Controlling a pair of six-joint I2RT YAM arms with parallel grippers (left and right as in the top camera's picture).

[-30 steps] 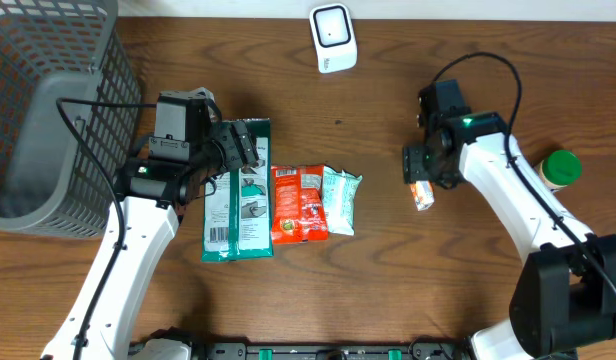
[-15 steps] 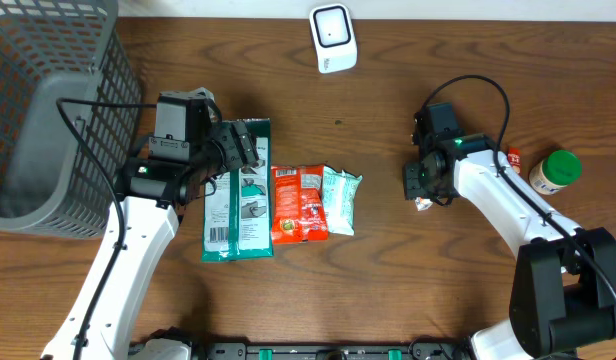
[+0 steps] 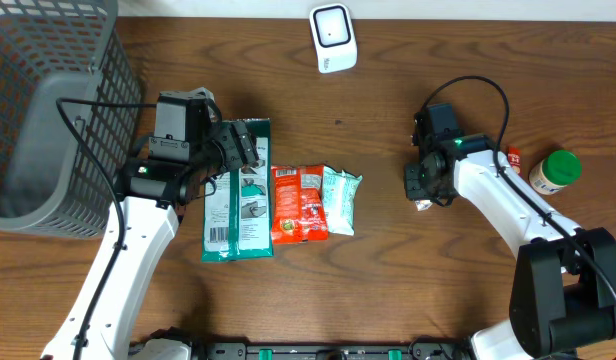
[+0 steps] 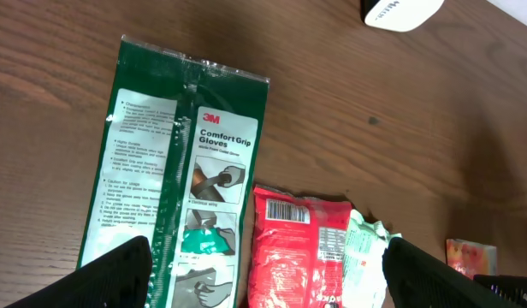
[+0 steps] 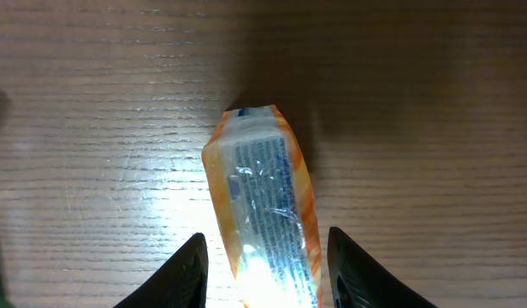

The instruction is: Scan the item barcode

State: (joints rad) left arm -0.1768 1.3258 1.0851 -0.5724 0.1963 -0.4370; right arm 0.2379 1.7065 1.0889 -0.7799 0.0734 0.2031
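A small orange packet (image 5: 263,197) with a clear printed window lies on the wooden table. My right gripper (image 5: 265,274) straddles its near end, open, with a thin gap showing between each finger and the packet. In the overhead view the right gripper (image 3: 425,190) covers most of the packet (image 3: 424,205). The white scanner (image 3: 333,38) stands at the back centre of the table. My left gripper (image 4: 263,282) hangs wide open above a green glove pack (image 4: 174,180) and a red packet (image 4: 298,248), holding nothing.
A pale green packet (image 3: 340,200) lies right of the red one. A grey wire basket (image 3: 48,110) fills the back left corner. A green-lidded jar (image 3: 556,170) and a small red item (image 3: 514,157) sit right of my right arm.
My right gripper has settled down over the orange packet and its jaws have narrowed round it. The left arm has not moved.
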